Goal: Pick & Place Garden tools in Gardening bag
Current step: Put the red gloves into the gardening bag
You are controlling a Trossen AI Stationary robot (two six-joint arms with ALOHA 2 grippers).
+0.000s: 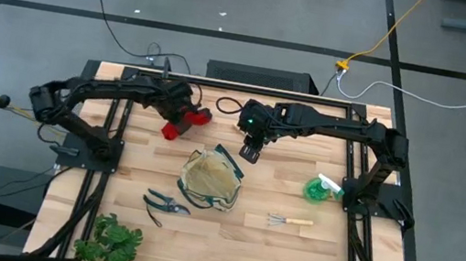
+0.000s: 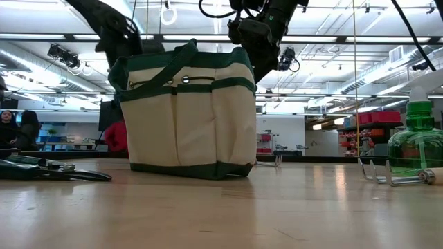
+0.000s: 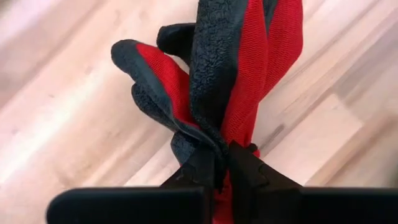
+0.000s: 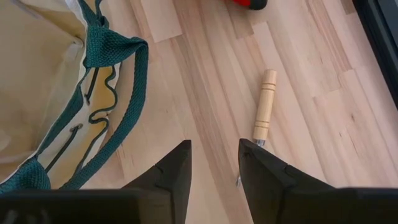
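The red-and-black gloves [image 3: 217, 74] hang from my left gripper [image 3: 222, 163], which is shut on them over the table's far left [image 1: 182, 112]. The beige gardening bag [image 1: 209, 180] with green trim stands upright mid-table on its base. My right gripper [image 4: 214, 162] hovers open just beyond the bag's far side [image 1: 251, 147], above a wooden-handled rake [image 4: 265, 106] lying on the table. Another rake [image 1: 289, 220], the pruning shears [image 1: 165, 202] and the green spray bottle [image 1: 321, 188] rest on the table. My left gripper pinches a bunched fold of the gloves [image 3: 214, 140] between its two fingers, coming steeply from above. Several layers of black and red fabric gather at the fingertips [image 3: 249, 171]. The gloves hang slack below; whether their lower end touches the table, I cannot tell.
A leafy plant [image 1: 110, 240] sits at the near left corner. Black frame rails [image 1: 106, 144] run along the table's left and right sides. Bare wood lies between the gloves and the bag and along the near edge.
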